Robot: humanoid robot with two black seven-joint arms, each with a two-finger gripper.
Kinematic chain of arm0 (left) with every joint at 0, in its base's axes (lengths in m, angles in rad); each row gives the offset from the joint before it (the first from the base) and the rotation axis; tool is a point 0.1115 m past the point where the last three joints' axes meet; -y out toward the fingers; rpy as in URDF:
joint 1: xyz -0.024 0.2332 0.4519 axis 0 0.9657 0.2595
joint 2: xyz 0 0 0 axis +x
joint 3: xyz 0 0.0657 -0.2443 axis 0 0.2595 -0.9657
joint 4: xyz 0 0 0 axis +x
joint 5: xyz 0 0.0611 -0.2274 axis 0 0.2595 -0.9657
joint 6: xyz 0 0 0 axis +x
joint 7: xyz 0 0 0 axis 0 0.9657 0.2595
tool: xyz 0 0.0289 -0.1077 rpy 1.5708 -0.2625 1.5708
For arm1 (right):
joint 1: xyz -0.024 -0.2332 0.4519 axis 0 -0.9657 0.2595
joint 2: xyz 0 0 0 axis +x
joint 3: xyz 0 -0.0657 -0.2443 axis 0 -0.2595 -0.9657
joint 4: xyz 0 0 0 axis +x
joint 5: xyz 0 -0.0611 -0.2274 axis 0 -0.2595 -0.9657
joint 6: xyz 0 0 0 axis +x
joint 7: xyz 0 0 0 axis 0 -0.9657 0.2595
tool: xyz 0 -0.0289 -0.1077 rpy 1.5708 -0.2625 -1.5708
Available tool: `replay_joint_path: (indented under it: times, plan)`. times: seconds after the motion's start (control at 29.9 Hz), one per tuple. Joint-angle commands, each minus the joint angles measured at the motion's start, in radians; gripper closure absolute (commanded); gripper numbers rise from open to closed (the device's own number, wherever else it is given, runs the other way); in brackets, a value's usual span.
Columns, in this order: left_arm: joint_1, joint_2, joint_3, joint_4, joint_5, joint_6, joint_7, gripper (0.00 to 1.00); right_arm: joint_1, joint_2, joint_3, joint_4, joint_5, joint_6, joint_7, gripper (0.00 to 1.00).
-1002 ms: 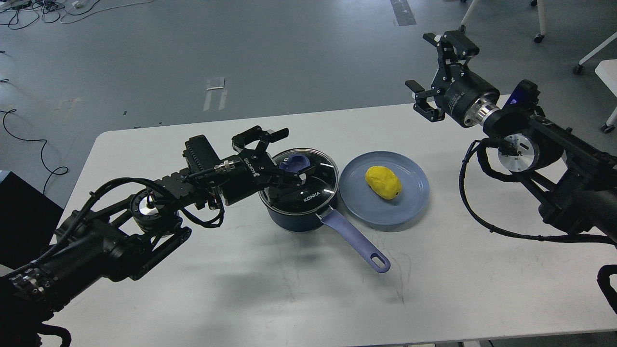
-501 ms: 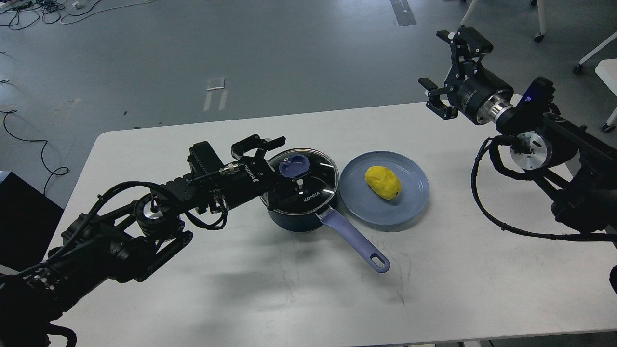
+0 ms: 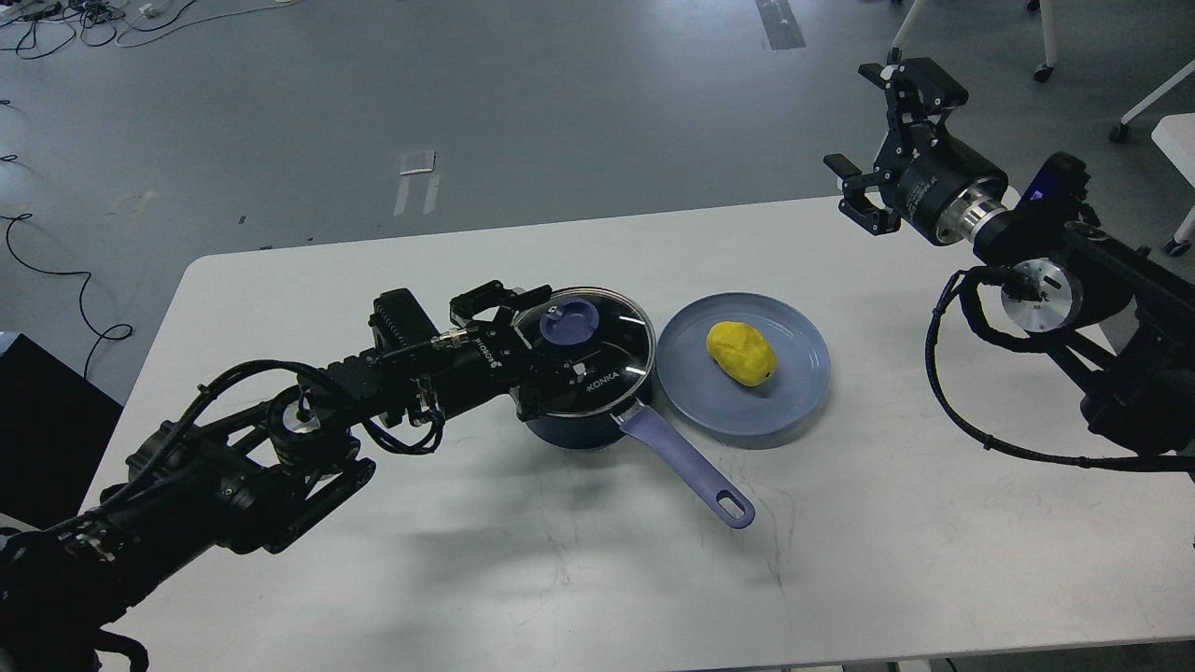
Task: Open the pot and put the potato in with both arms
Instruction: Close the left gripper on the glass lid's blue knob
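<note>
The left claw (image 3: 540, 338) reaches open across the lid (image 3: 597, 359) beside its knob (image 3: 566, 322); the right claw (image 3: 887, 140), open, hangs well apart from the potato (image 3: 742, 353).

A white tabletop (image 3: 523, 579) with rounded corners stands on grey floor (image 3: 560, 112); black cables (image 3: 56, 23) trail at far left; chair castors (image 3: 1044, 73) at upper right.
</note>
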Motion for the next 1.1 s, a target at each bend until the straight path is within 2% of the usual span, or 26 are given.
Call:
replay_joint_path:
  times: [0.0,0.2,0.47,0.87,0.97,1.0,1.07]
  plan:
    - [-0.007,0.0,0.0,0.003,-0.018,-0.01,0.0,0.02,-0.003,-0.008,0.0,0.0,0.0,0.0,0.0,0.0]
    - [-0.005,0.0,0.0,0.008,-0.044,-0.047,0.0,0.02,-0.005,-0.024,0.0,-0.002,0.0,0.0,0.002,0.0]
    - [-0.005,-0.002,0.002,0.008,-0.049,-0.045,0.0,0.04,-0.012,-0.028,-0.002,-0.002,0.0,0.002,0.005,0.0]
    - [-0.007,-0.011,0.04,0.008,-0.043,-0.039,0.0,0.31,-0.02,-0.028,-0.003,-0.009,0.0,0.002,0.005,0.0]
    - [-0.007,-0.013,0.041,0.008,-0.041,-0.038,0.0,0.34,-0.02,-0.028,-0.003,-0.009,0.0,0.0,0.005,0.0]
    - [-0.008,-0.013,0.041,0.008,-0.041,-0.038,0.0,0.38,-0.02,-0.028,-0.003,-0.009,0.0,0.002,0.005,0.0]
    - [-0.008,-0.013,0.041,0.006,-0.041,-0.038,0.0,0.54,-0.021,-0.028,-0.005,-0.009,0.0,0.002,0.005,0.0]
